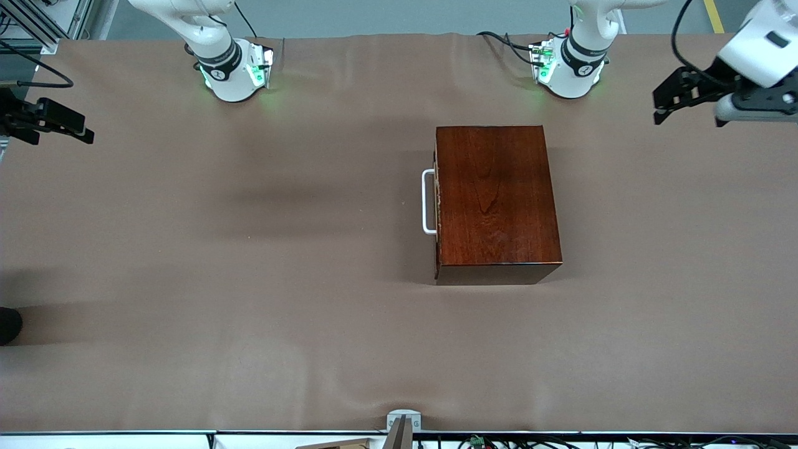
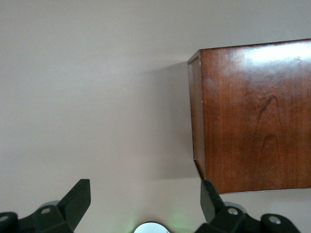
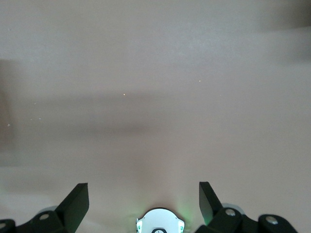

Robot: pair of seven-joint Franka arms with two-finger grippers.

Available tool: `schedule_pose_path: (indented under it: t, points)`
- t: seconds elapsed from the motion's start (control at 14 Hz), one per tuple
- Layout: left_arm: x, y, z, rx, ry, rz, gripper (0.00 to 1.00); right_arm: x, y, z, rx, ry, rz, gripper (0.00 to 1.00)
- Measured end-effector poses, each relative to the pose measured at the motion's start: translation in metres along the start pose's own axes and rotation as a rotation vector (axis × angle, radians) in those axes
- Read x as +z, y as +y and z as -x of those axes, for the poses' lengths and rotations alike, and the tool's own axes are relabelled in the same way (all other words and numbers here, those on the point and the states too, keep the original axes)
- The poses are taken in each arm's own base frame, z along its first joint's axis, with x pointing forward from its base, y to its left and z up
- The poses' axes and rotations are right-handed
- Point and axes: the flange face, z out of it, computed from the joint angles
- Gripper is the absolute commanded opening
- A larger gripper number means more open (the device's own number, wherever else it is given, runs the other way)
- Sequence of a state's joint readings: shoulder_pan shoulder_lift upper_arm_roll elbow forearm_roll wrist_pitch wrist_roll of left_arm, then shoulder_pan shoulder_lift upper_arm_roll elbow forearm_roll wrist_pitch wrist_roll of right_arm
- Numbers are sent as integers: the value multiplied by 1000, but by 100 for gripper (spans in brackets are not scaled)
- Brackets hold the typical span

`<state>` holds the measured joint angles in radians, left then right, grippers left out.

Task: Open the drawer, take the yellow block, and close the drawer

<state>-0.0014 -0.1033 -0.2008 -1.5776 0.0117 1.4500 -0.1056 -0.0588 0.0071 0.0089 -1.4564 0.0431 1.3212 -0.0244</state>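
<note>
The reddish-brown wooden box [image 1: 495, 199] stands on the table nearer the left arm's base. Its drawer is shut; only the white loop handle [image 1: 428, 201] shows, facing the right arm's end of the table. The yellow block is hidden. My left gripper [image 1: 659, 107] is open and empty, up in the air over the left arm's end of the table. The left wrist view shows it [image 2: 144, 194] beside the box [image 2: 252, 116]. My right gripper [image 1: 86, 130] is open and empty over the right arm's end of the table; the right wrist view shows it [image 3: 144, 194] over bare cloth.
A brown cloth [image 1: 249, 280] covers the table. The two arm bases [image 1: 234, 72] [image 1: 570, 68] stand along the edge farthest from the front camera. A small metal bracket [image 1: 403, 423] sits at the nearest edge. A dark object [image 1: 9, 325] pokes in at the right arm's end.
</note>
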Motion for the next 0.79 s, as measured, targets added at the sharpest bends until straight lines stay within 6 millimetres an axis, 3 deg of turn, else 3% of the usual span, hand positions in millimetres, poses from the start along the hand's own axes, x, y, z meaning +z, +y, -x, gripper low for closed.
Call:
schedule_pose_path:
  t: [0.36, 0.79]
  points:
    - [41, 113, -31, 0, -38, 8, 100, 1, 0, 0, -1, -2, 0, 100]
    - [86, 225, -61, -38, -22, 13, 100, 1, -1, 0, -1, -2, 0, 100]
